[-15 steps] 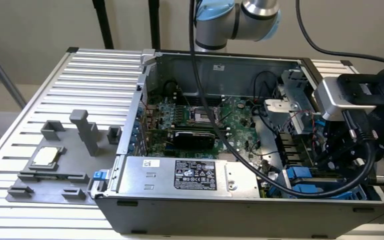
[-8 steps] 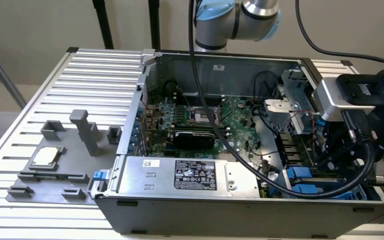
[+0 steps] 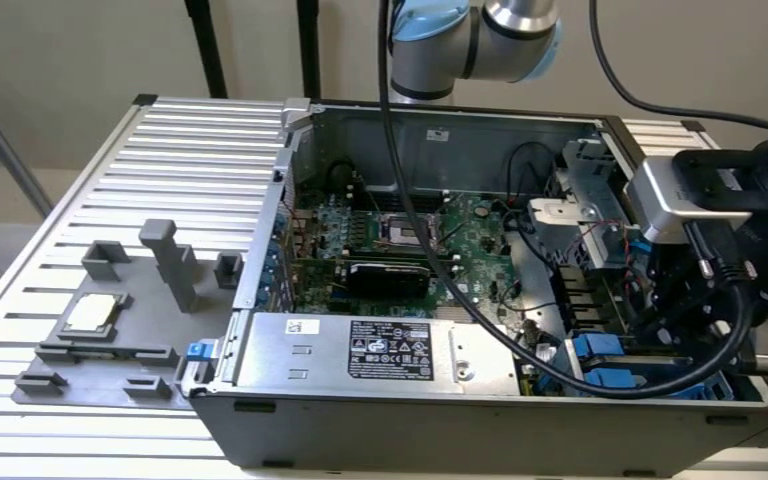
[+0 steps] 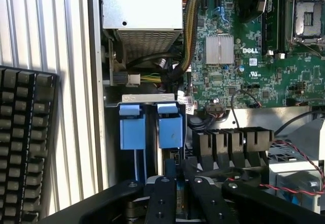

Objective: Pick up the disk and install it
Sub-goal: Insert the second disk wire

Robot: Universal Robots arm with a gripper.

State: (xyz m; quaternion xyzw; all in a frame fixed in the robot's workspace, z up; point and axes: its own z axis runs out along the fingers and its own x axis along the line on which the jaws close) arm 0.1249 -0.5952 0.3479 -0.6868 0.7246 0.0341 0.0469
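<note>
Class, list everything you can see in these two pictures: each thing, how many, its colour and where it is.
Open metal computer case: one, grey, on the slatted table.
Green motherboard: one, inside the case.
Silver power supply box with label: one, at the case's near edge.
Blue plastic drive carriers: two, side by side in the case's corner bay.
Small square silver chip: one, on the grey fixture.
Black keyboard: one, on the table.
Black pincer: one, over the blue carriers.

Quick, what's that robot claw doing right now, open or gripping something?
Gripper: shut on the disk, down in the blue drive cage.
</note>
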